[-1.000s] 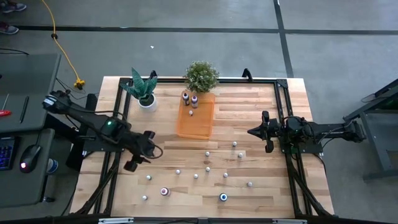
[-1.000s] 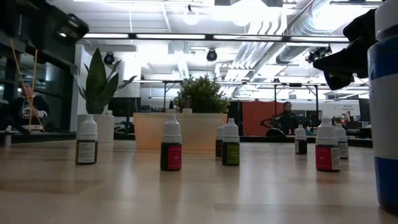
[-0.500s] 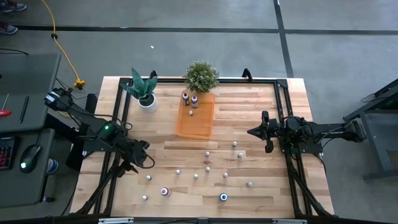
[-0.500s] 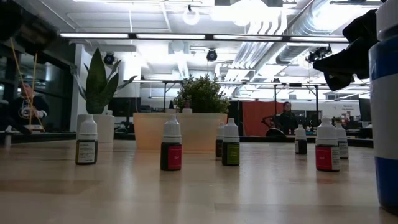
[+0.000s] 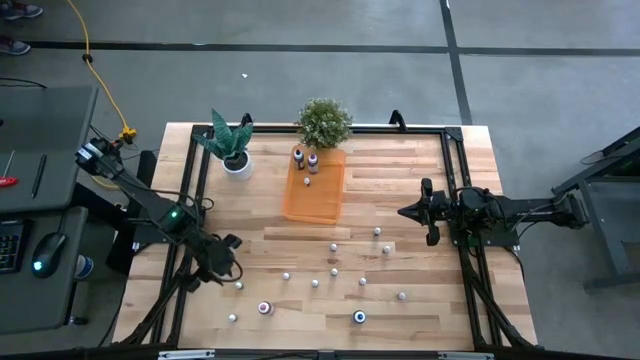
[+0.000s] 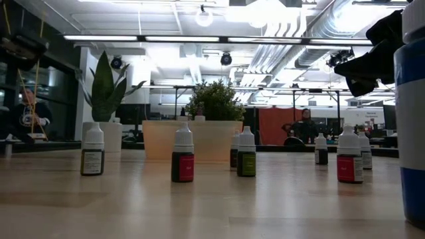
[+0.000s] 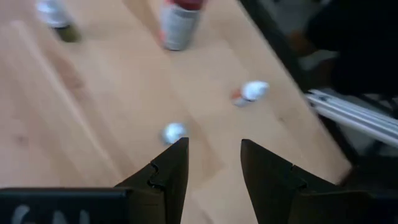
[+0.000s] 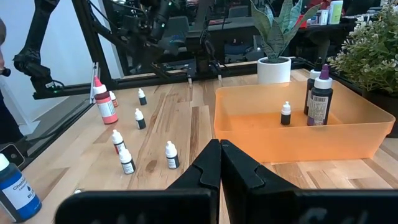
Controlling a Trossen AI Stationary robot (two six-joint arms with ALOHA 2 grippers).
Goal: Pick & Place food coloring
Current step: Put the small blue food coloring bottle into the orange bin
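Over the wooden worktop [image 5: 400, 190], seen from above, the left pincer [image 5: 222, 268] hangs low near the left edge, toward the front, right next to one small white-capped bottle [image 5: 239, 285]. The food coloring [image 5: 334, 270] lies scattered over the front half of the worktop as white dots, with a red-ringed bottle [image 5: 265, 308] and a blue-ringed bottle [image 5: 359, 317] close to the front edge. Three more bottles stand in the orange tray [image 5: 325, 200], at its back end; the tray sits near the back edge, to the right of a spiky potted plant [image 5: 228, 143] and in front of a bushy plant [image 5: 324, 122]. The right pincer [image 5: 412, 212] waits by the right edge.

At worktop height, bottles stand upright in a loose row: one with a dark label [image 6: 92, 152], a red one [image 6: 182, 156], a green one [image 6: 246, 154], another red one [image 6: 348, 158]. A large blue bottle [image 6: 409, 119] fills the right margin, and the tray [image 6: 166, 139] glows behind them. A person [image 6: 306, 125] stands far off in the room.

From the left wrist, the left pincer's fingers [image 7: 171, 171] stand apart with nothing between them, above bare wood; a tiny white cap [image 7: 175, 132] lies just beyond the tips, an upright bottle [image 7: 250, 93] farther on, and a red-and-white bottle [image 7: 179, 22] beyond that.

From the right wrist, the right pincer's fingers [image 8: 205, 165] are pressed together, holding nothing. Ahead is the tray [image 8: 292, 140], holding a small bottle [image 8: 285, 114] and two taller dark ones [image 8: 320, 96].
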